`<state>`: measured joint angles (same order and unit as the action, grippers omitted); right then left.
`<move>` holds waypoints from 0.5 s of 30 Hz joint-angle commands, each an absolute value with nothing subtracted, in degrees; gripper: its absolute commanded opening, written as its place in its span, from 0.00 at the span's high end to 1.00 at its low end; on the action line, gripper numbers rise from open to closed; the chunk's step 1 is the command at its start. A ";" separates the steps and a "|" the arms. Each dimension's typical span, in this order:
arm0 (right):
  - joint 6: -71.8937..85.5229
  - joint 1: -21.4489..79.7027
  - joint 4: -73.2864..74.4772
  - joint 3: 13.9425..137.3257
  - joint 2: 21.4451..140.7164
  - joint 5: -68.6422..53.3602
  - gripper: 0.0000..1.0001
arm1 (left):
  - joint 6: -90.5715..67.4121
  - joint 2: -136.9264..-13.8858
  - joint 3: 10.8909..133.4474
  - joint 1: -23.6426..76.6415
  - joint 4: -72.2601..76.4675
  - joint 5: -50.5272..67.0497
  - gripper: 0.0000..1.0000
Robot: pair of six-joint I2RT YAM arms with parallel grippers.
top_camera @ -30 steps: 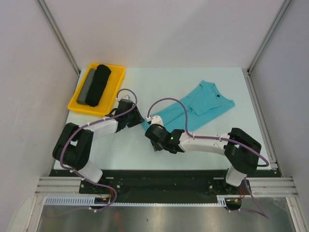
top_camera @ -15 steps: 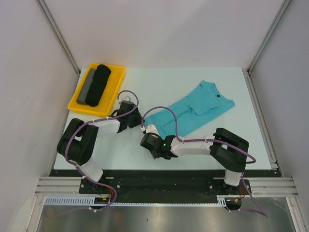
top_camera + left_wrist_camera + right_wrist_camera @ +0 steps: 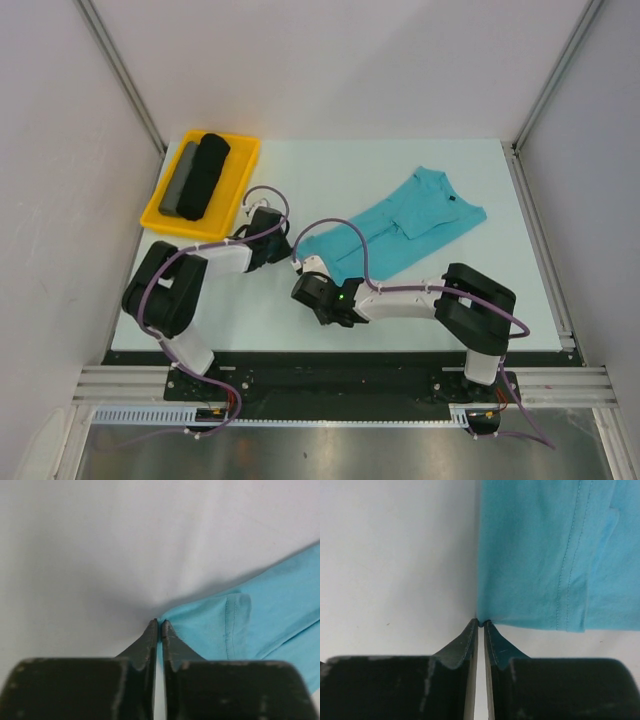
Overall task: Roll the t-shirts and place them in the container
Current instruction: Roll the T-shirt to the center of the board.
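Looks two-thirds done: black cloth roll point(image 3: 205, 175) and grey cloth roll point(image 3: 180, 182) in yellow plastic tray point(image 3: 243, 160), turquoise short-sleeved cloth t-shirt point(image 3: 400, 235) flat, unrolled on pale surface point(image 3: 330, 170), left hand point(image 3: 160, 625) and right hand point(image 3: 481, 623) each pinching a near hem corner.

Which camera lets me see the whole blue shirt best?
The top external view: the turquoise t-shirt lies almost whole on the table, from neck to hem. The left wrist view shows only one corner of it; the right wrist view shows only a stitched hem edge.
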<state>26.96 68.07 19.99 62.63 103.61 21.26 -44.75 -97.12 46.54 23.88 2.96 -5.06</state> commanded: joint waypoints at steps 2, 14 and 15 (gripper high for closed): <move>26.28 69.08 18.46 64.42 100.55 18.29 0.89 | -43.51 -92.73 47.29 24.08 -5.43 -12.29 1.00; 29.44 69.52 17.75 64.16 97.21 10.72 0.92 | -40.35 -85.60 46.67 24.08 -14.67 -15.65 1.00; 29.79 69.43 17.84 64.16 97.29 10.64 0.93 | -40.25 -85.95 47.10 24.08 -15.37 -15.82 1.00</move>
